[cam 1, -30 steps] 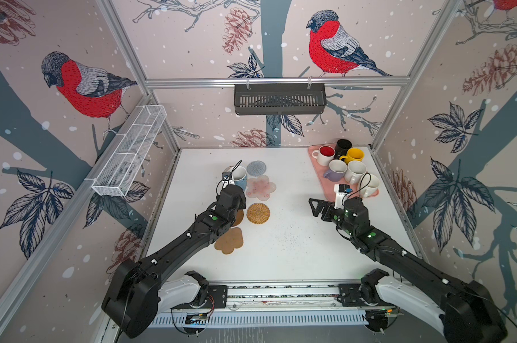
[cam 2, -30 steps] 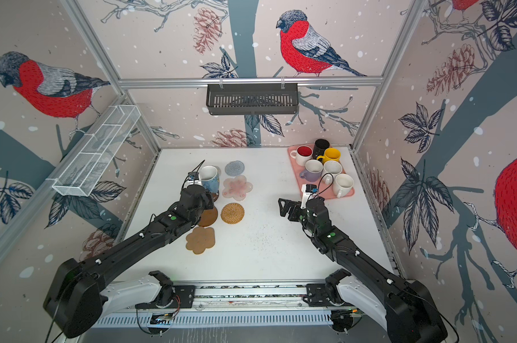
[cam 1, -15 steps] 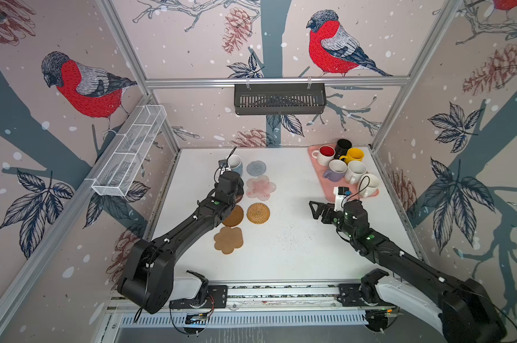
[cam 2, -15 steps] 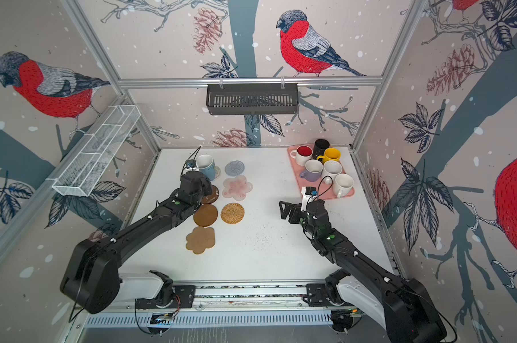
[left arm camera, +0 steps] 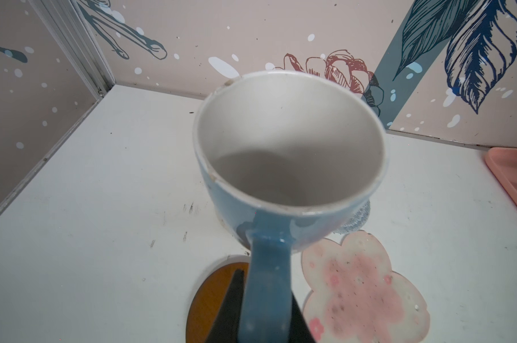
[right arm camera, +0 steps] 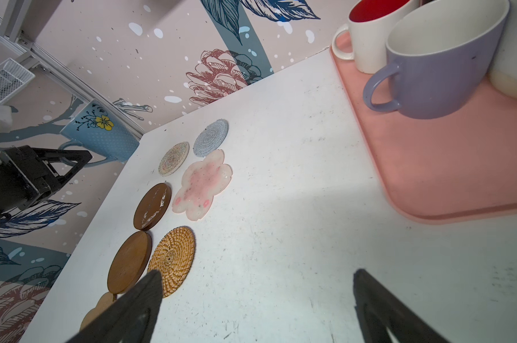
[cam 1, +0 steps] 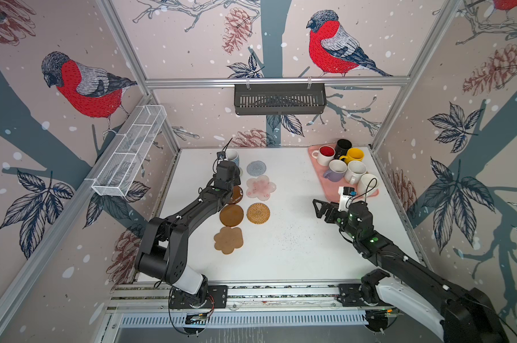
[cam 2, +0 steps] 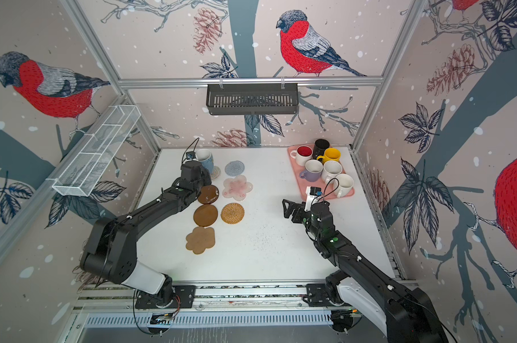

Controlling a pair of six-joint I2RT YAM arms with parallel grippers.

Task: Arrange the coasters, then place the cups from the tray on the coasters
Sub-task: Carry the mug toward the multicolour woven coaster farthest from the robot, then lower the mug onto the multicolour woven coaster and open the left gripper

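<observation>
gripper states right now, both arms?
left gripper: closed on the handle of the light blue mug.
right gripper: open, holding nothing.

A robot lab cell: aluminium frame (cam 1: 276, 80), wallpapered walls (cam 1: 192, 44), arm-mounting rail (cam 1: 281, 292).

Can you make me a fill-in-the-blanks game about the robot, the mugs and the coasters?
The mug held by the left gripper is light ____.
The tray holds ____ mugs.
The right gripper has jaws that are ____ and hold nothing.
The pink coaster is shaped like a ____.
Missing words: blue, six, open, flower.
</observation>
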